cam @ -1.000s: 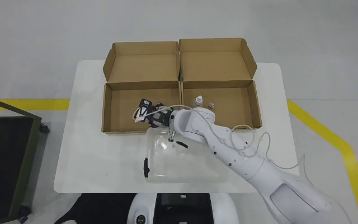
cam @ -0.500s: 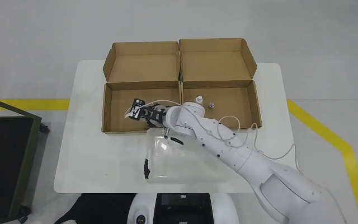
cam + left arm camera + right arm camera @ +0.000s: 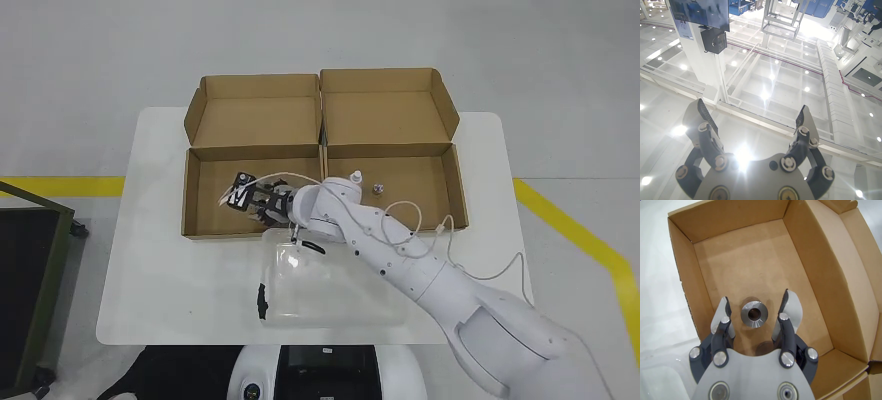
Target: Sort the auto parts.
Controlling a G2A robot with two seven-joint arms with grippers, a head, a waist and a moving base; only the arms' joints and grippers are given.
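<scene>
In the top view, the right gripper point(image 3: 246, 196) is seen left of centre, inside the left cardboard box point(image 3: 205, 215), with its fingers spread. A metal sleeve point(image 3: 754, 314) is seen falling toward the box floor between them, untouched. The left gripper point(image 3: 753, 111) is likewise spread, with nothing grasped.

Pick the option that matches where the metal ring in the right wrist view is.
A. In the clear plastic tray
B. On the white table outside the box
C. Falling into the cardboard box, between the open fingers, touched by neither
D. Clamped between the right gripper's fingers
C: the metal ring is falling into the cardboard box, and the right gripper is open around it, with a visible gap between each finger and the ring.
</scene>
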